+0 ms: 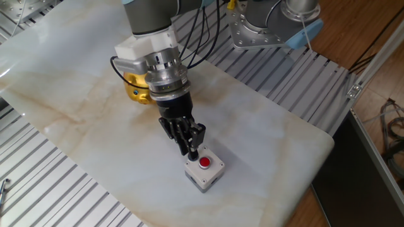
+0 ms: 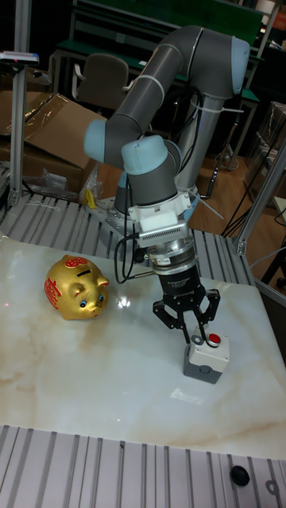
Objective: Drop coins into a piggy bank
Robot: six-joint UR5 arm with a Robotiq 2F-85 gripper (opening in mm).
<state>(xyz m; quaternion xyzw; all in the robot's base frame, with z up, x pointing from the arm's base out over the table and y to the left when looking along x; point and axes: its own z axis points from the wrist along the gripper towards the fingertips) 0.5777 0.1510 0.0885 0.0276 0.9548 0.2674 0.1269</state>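
I can't spot a coin lying flat on the marble table [image 2: 95,381]. It's bare off to one side of the claw [image 2: 195,333], roughly between it and the gold piggy bank [image 2: 75,287], just in front of the pig's snout. The pig sits further out on that same side, well apart from the claw, upright, with the slot [image 2: 74,274] facing up on its back.

My guess on handling: a coin would be light, rigid and thin, and lying flush on polished stone, so it'd be fiddly. There'd be barely any edge to grab and it'd likely skate if one finger got there first. I'd come straight down, pinch it across its width by the rim, and keep the squeeze gentle so it doesn't flip out. The pig looks glossy and maybe hollow, so a bump could shove it around.

Now the claw. It points down right over the near corner of the grey box [image 2: 205,361], tips just beside the red button [image 2: 214,340] and looking like they touch the top of the box, though I can't say for sure. In the tall view the linkages look splayed, but in the other view the fingertips look close together. So honestly I can't tell how open it is, or whether it's pinching anything
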